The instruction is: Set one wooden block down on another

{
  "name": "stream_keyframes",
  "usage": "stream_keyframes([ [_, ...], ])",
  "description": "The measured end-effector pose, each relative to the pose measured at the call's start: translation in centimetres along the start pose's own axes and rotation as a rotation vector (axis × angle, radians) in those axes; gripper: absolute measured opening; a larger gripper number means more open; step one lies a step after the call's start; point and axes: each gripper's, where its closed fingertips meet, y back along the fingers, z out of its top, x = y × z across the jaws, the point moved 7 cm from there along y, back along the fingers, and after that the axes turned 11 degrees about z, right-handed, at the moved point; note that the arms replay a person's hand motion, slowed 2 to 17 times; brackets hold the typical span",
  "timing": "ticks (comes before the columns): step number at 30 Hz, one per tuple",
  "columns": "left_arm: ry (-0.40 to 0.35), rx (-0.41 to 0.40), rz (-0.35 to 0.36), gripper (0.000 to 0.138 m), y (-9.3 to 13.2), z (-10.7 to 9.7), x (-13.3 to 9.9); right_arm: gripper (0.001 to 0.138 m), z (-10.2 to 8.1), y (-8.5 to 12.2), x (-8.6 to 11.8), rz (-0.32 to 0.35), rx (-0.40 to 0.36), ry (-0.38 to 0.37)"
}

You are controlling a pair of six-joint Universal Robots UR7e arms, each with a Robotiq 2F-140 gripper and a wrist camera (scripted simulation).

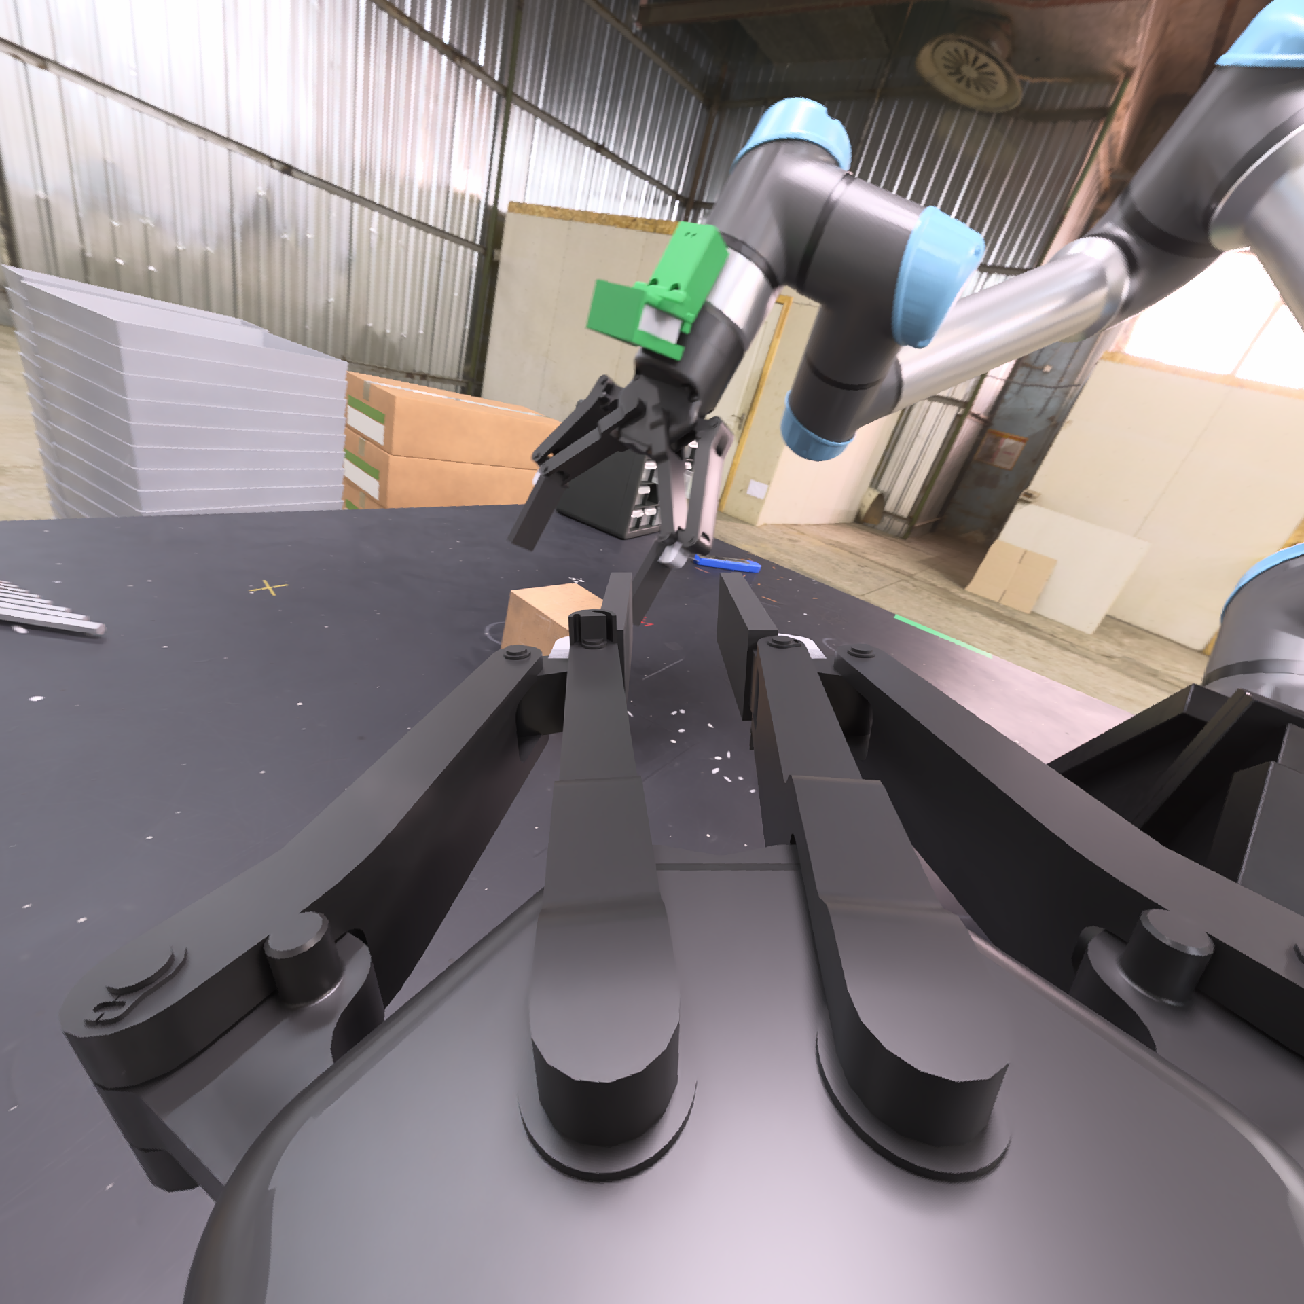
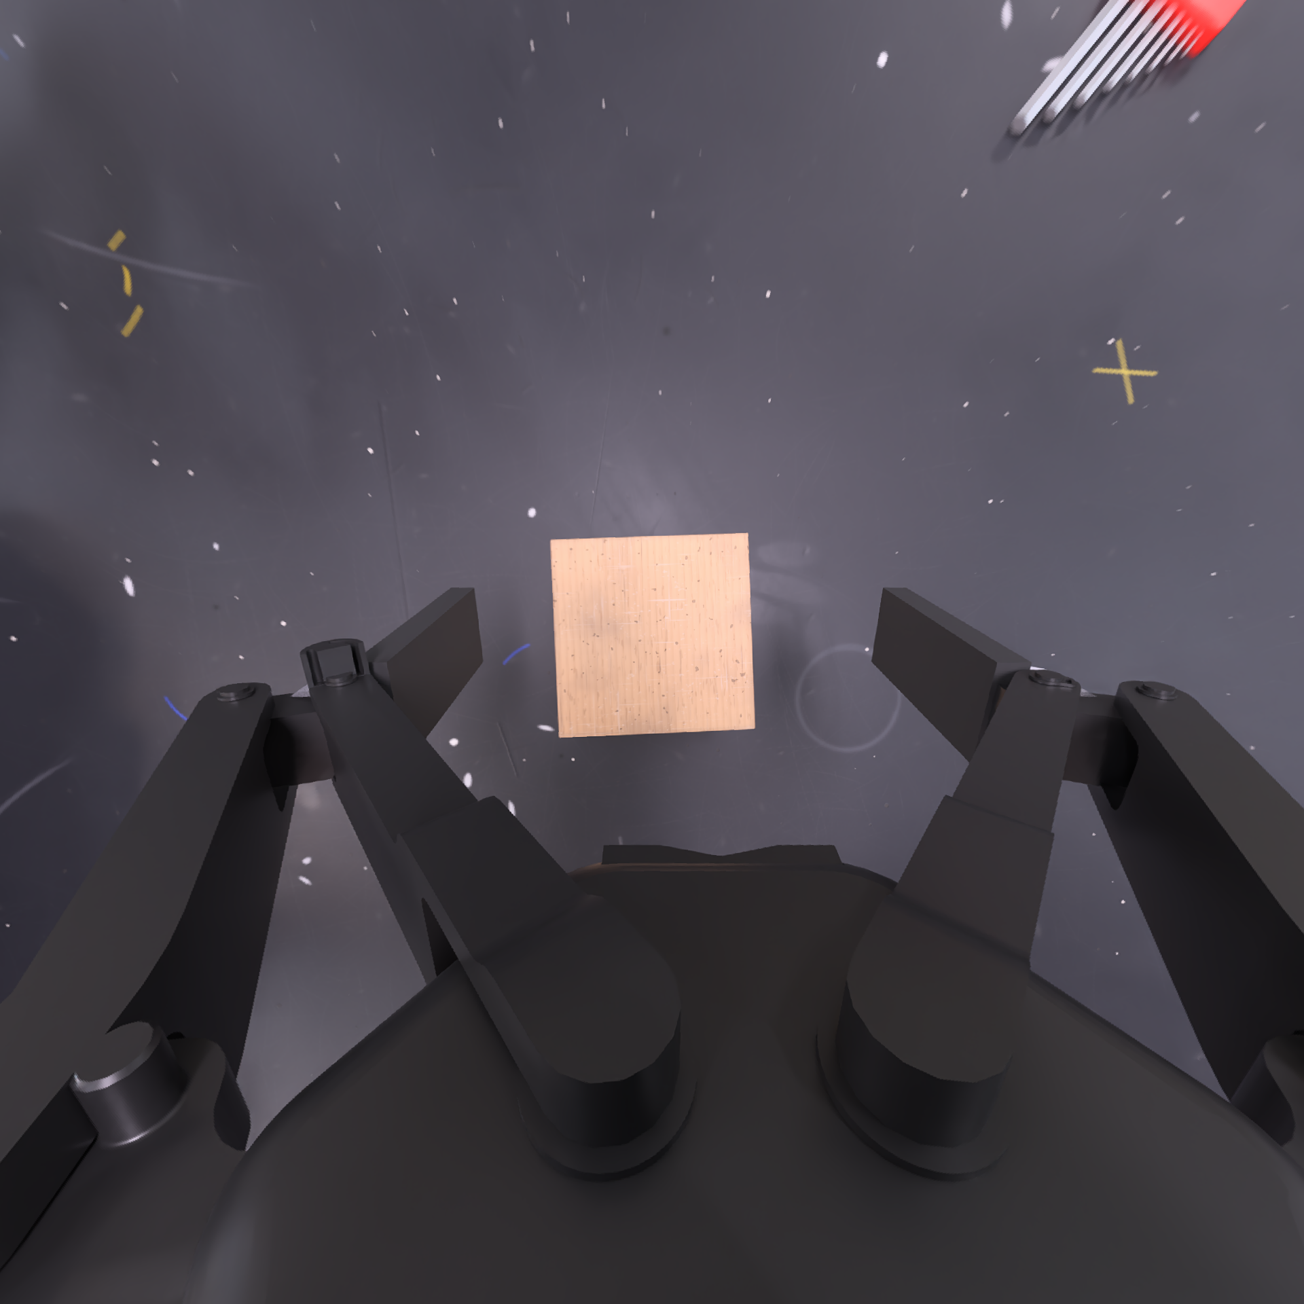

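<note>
Right end effector (image 2: 677, 656): spread wide and holding nothing; it looks straight down on the wooden block (image 2: 653, 635), which sits between the two fingers with free space on each side. In the left wrist view this end effector (image 1: 593, 557) hangs above the worktop, close over the block.
Left end effector (image 1: 674, 614): the fingers stand only a little apart, with a narrow gap, and nothing is between them; it is low over the worktop and points toward the block.
Wooden block: it lies flat on the dark worktop (image 2: 635, 317); in the left wrist view the block (image 1: 547, 617) is just behind the left finger of the left end effector, partly hidden by it.
Count of blocks: one visible; I cannot see a second one in either view.
Count of end effectors: two.
Other things near the block: one yellow cross mark (image 2: 1125, 370) to its upper right; one set of metal rods with a red end (image 2: 1122, 56) farther in that direction; one blue flat object (image 1: 727, 562) behind the right end effector.
Background: cardboard boxes (image 1: 437, 441) and a stack of grey sheets (image 1: 183, 395) beyond the worktop.
</note>
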Motion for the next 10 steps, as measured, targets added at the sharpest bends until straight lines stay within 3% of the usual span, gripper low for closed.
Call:
stream_keyframes([
  [10,-0.107,-0.008,0.183,0.033,2.9,2.3,1.6,0.138,-1.3,5.7,3.7,0.011,-0.236,0.021],
])
